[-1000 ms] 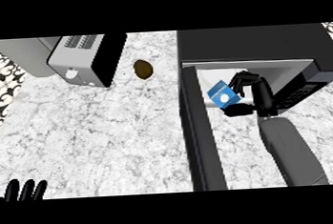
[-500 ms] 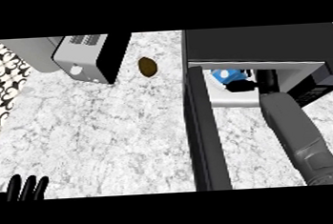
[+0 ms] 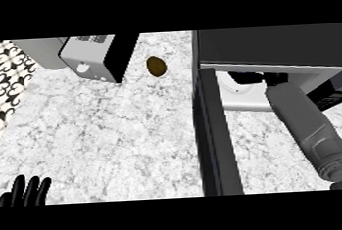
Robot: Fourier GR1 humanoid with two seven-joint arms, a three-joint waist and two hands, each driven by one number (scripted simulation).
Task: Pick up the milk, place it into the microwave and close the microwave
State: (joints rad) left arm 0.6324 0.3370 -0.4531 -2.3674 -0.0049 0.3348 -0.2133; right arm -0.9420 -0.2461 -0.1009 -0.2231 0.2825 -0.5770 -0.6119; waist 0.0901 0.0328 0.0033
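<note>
The black microwave (image 3: 279,45) stands at the right of the marble counter. Its door (image 3: 214,134) hangs open toward me and the white inside (image 3: 241,96) shows. My right forearm (image 3: 305,124) reaches up from the lower right into the opening. My right hand (image 3: 248,77) is deep inside, mostly hidden under the microwave's top, and still curled on the milk. Of the milk (image 3: 232,75), only a blue sliver shows beside the hand. Open and with fingers up, my left hand (image 3: 24,193) rests at the lower left edge.
A white and black toaster (image 3: 98,57) stands at the back left. A brown oval object (image 3: 155,66) lies between it and the microwave. The counter's left edge borders a patterned floor (image 3: 2,91). The open door walls off the microwave side.
My right hand has carried the milk from in front of the opening into the microwave, where it is now almost out of sight. The left hand has stayed at the lower left.
</note>
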